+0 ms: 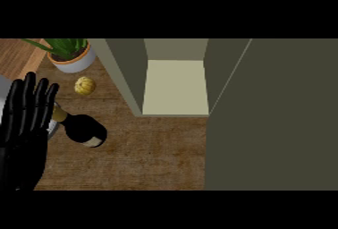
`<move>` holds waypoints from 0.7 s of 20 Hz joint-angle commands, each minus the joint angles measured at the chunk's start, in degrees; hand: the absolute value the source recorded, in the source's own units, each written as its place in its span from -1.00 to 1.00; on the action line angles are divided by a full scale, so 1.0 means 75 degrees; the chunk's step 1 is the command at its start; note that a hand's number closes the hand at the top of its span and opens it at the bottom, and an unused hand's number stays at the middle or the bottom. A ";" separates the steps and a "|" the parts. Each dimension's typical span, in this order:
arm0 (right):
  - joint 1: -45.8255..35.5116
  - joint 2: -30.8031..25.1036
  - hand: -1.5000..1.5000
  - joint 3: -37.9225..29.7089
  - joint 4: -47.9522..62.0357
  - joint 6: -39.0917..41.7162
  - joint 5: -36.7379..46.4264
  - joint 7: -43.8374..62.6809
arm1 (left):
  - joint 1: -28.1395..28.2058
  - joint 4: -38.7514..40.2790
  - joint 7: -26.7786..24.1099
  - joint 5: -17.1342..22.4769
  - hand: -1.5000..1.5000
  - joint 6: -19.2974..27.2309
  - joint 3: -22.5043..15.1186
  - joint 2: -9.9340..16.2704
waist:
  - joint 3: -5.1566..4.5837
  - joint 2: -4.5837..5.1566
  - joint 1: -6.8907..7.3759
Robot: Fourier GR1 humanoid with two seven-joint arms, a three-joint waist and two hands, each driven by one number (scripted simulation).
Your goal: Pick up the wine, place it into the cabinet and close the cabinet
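The wine bottle is seen standing untouched on the tabletop at the left, beside the left hand, held flat with straight fingers and holding nothing, and it should be grasped squarely around its body before the open cabinet is approached.

This is a home kitchen. A brown, wood-grained bench carries a dark wine bottle, a small yellow gourd-like fruit and a potted green plant in a pale pot. An olive-grey cabinet stands on it, door swung open on a pale, cream-coloured interior.
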 commanded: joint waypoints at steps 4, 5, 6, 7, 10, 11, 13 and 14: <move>0.0236 0.0012 -1.00 0.0092 -0.0310 0.0012 0.0039 0.0082 | -0.0703 0.0489 -0.0382 0.2521 -1.00 -0.2895 -0.0296 0.1173 | 0.0014 0.0012 -0.0361; 0.0290 0.0035 -1.00 0.0041 -0.0347 0.0052 -0.0136 0.0089 | -0.0837 0.0513 -0.0466 0.2900 -1.00 -0.3330 -0.0376 0.1314 | 0.0005 0.0023 -0.0511; 0.0367 0.0036 -1.00 0.0030 -0.0374 0.0028 -0.0095 0.0078 | -0.0838 0.0565 -0.0523 0.3090 -1.00 -0.3857 -0.0652 0.1507 | -0.0005 0.0034 -0.0676; 0.0402 0.0391 -1.00 0.0879 -0.0179 0.0448 -0.0669 0.0409 | -0.0543 0.0935 0.0124 0.3538 -1.00 -0.4116 -0.1199 0.1441 | 0.0018 0.0150 -0.0525; 0.0634 0.0363 -1.00 0.0997 -0.0500 0.0502 -0.0835 0.0747 | -0.0512 0.1328 0.0379 0.4947 -1.00 -0.5248 -0.0868 0.2310 | 0.0025 0.0065 -0.0423; 0.0801 0.0340 -1.00 0.1056 -0.0746 0.0577 -0.0978 0.0847 | -0.0368 0.1429 0.0326 0.5496 -1.00 -0.5599 -0.0654 0.2585 | 0.0026 0.0022 -0.0370; 0.0718 0.0419 -1.00 0.1237 -0.0867 0.0363 -0.0802 0.1251 | -0.0464 0.1750 0.0470 0.6475 -1.00 -0.6341 -0.0284 0.3404 | 0.0029 0.0022 -0.0215; 0.0856 0.0407 -1.00 0.1280 -0.1303 0.0369 -0.0959 0.1469 | -0.0647 0.2029 0.0478 0.7003 -1.00 -0.6502 0.0042 0.3746 | 0.0035 0.0001 -0.0296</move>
